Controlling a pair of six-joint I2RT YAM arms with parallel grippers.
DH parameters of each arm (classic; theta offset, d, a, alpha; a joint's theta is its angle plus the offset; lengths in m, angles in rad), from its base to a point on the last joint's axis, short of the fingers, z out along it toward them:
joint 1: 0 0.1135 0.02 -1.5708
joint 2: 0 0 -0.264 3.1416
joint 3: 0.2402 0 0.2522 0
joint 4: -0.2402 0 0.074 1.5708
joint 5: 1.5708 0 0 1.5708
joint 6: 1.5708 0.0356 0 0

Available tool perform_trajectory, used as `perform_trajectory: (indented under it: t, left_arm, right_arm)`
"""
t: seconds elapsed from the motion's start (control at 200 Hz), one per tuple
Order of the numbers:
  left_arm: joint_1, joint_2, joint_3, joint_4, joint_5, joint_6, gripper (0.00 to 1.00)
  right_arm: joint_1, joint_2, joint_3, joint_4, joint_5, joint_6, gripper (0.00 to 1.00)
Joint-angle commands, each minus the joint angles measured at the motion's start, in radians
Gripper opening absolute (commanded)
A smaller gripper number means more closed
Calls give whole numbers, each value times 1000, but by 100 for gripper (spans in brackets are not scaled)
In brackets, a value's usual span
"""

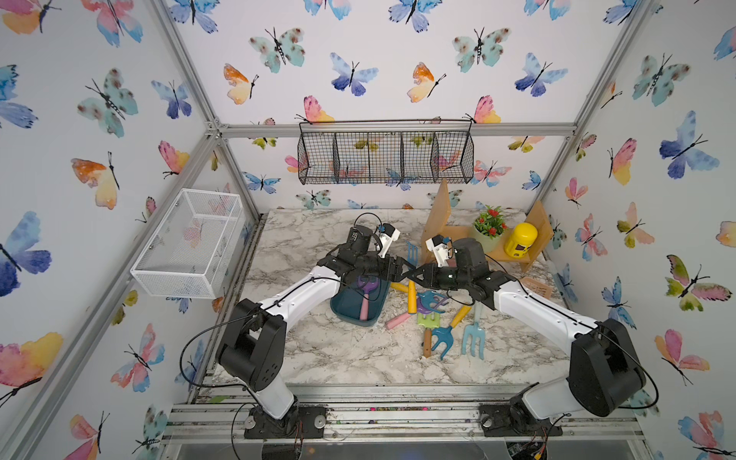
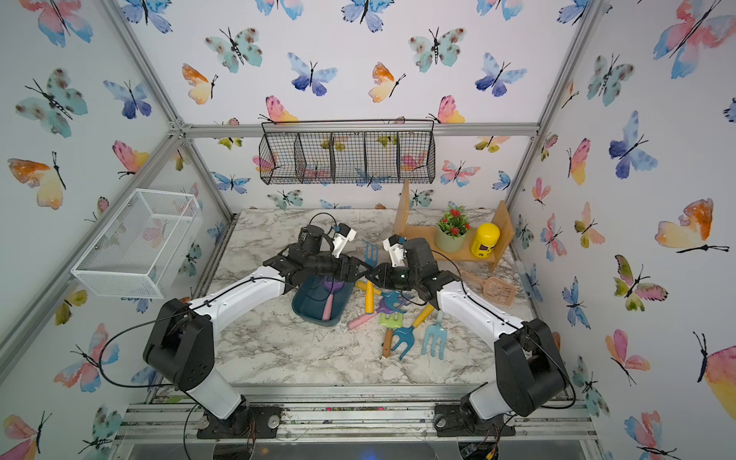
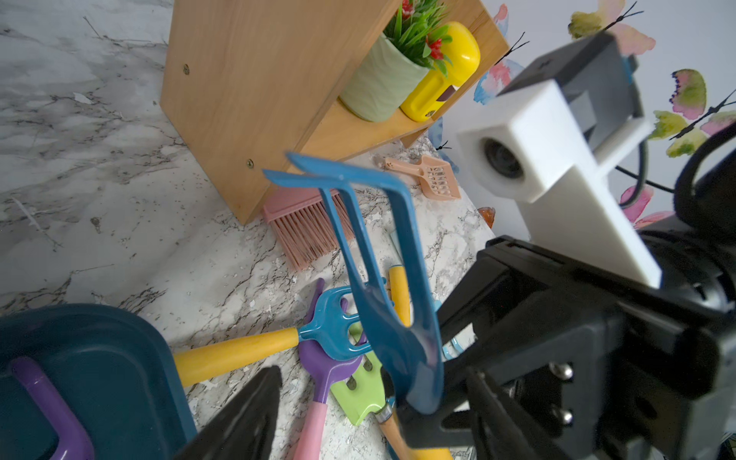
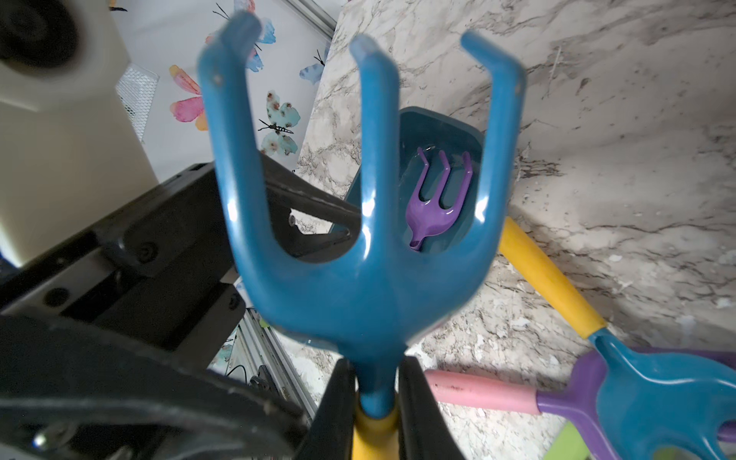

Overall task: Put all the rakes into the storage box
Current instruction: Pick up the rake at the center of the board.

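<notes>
right gripper (image 4: 376, 384) clamped on rake (image 4: 358, 294) neck, rake upright in air near storage box (image 4: 438, 127); left gripper (image 1: 400, 270) jaws spread, close by. Risk: mistimed handover drops rake onto toy pile (image 1: 430, 314), missing box

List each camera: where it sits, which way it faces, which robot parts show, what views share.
Top views: high above the arm bases, looking down over the table to the back wall; both arms whole, left gripper facing right gripper.
Right wrist: on the right arm, looking along its fingers, shut on the blue rake, toward the box; left gripper shows.
Left wrist: on the left arm, looking past both fingertips toward the shelf; the right gripper and camera show.
Shared: both wrist views show blue rake and box.
</notes>
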Motion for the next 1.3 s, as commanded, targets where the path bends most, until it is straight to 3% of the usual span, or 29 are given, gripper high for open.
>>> perform_trajectory:
  t: [0.0,0.405,0.511,0.671,0.746,0.816,0.896,0.976,1.146,1.297]
  left_arm:
    - [1,34,29,14,15,-4,73]
    - [-6,56,51,24,-24,-7,59]
    - [-8,54,47,24,-51,-6,41]
    - [-11,40,48,0,-115,6,3]
    - [-11,23,44,-14,-145,13,0]
    - [-10,4,40,-28,-187,18,0]
    - [-10,-24,46,-54,-225,35,0]
    - [-7,-54,54,-77,-279,54,0]
    - [4,-98,80,-172,-447,129,0]
    - [16,-123,34,-208,-661,189,0]
  right_arm:
    - [5,15,34,39,-72,-19,5]
    - [20,44,67,14,-80,-55,4]
    - [22,44,72,14,-88,-59,4]
    - [23,33,61,9,-74,-65,4]
    - [23,30,57,8,-68,-63,5]
    - [23,27,54,4,-54,-59,15]
    - [23,14,49,-1,-17,-48,43]
    - [23,-8,32,6,41,-31,60]
    - [23,-45,-7,14,148,-13,65]
    - [23,-48,-23,-8,182,-8,65]
